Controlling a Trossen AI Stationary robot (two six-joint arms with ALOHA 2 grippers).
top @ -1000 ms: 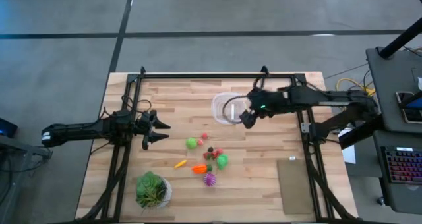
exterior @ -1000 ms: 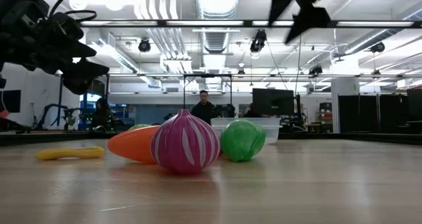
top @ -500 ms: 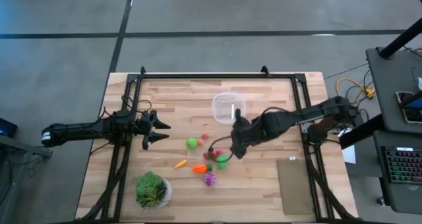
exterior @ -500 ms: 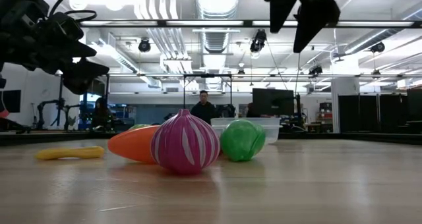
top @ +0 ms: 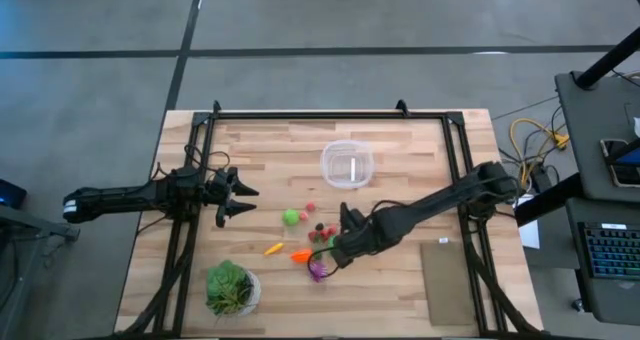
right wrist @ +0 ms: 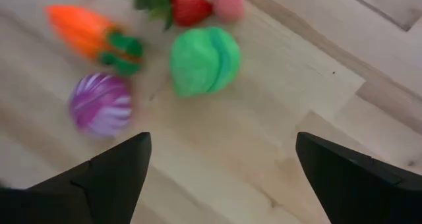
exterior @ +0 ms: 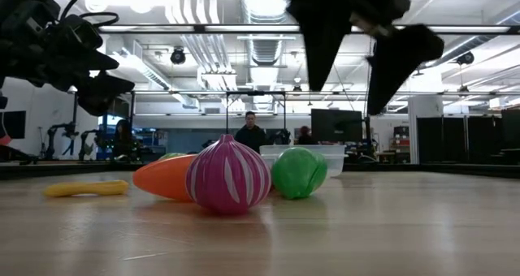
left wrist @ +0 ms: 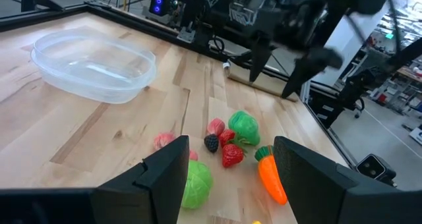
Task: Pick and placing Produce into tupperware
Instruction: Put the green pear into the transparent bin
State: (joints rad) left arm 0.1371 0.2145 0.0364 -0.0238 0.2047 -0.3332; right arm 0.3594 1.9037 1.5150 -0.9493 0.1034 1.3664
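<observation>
Over the middle of the table (top: pixel 400 145), the right gripper (top: pixel 330 257) hangs above the cluster of toy produce, its fingers spread wide and holding nothing. From its wrist camera, the purple ball (right wrist: pixel 101 105), the green piece (right wrist: pixel 205 60) and the orange carrot (right wrist: pixel 82 31) lie on the wood below. From table height, the same gripper shows up above the toys, clear of them, with the purple ball nearest the camera, the carrot to its left and the green piece to its right. A second green piece (top: pixel 290 217) sits apart, left of the cluster, and a yellow-orange piece (top: pixel 273 248) lies near the carrot's left end. Small red pieces (left wrist: pixel 230 155) bunch together on the far side of the carrot. The clear tub (top: pixel 347 164) stands empty, toward the far side of the table, well apart from the toys. Over at the left edge, the left gripper (top: pixel 238 193) waits above the table, fingers open and empty. A potted plant (top: pixel 230 287) stands at the near left.
</observation>
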